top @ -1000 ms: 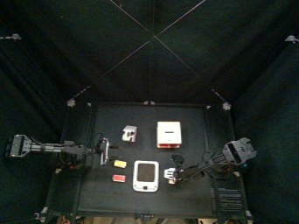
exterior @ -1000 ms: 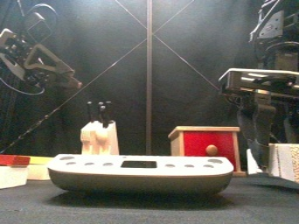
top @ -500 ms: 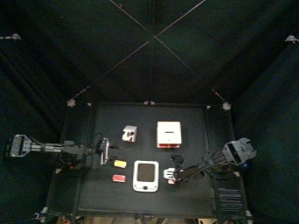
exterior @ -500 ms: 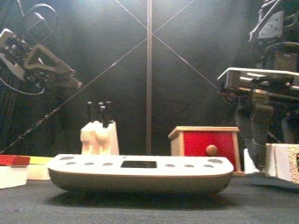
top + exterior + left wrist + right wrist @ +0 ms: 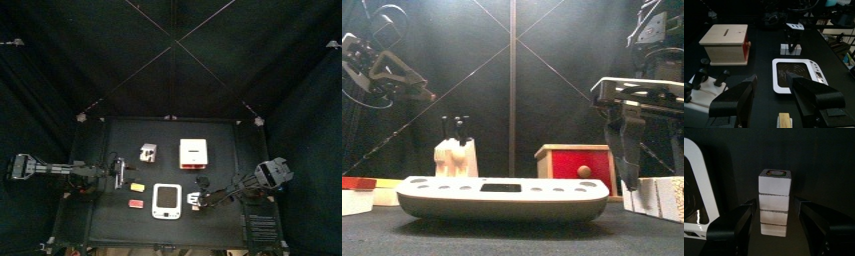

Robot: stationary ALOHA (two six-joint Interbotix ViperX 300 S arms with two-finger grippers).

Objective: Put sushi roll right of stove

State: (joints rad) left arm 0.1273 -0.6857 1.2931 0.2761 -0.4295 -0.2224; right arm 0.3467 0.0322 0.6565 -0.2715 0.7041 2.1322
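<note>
The stove (image 5: 166, 200) is a white rounded slab at the table's front middle; it also shows in the front view (image 5: 502, 197). The sushi roll (image 5: 195, 201), a short whitish stack with an orange-red spot on top (image 5: 774, 183), rests on the table just right of the stove, and also shows at the right edge of the front view (image 5: 657, 196). My right gripper (image 5: 201, 197) hangs over it, jaws open on either side with small gaps (image 5: 774, 203). My left gripper (image 5: 118, 173) is open and empty left of the stove.
A squarish white block with an orange-red strip (image 5: 195, 151) stands behind the stove. A white piece with black knobs (image 5: 147, 152) is to its left. A small yellow piece (image 5: 135, 186) and a flat red piece (image 5: 136, 202) lie left of the stove.
The sushi roll has come down from a tilted hold onto the table right of the stove. The right jaws have spread apart. The left arm has not moved.
</note>
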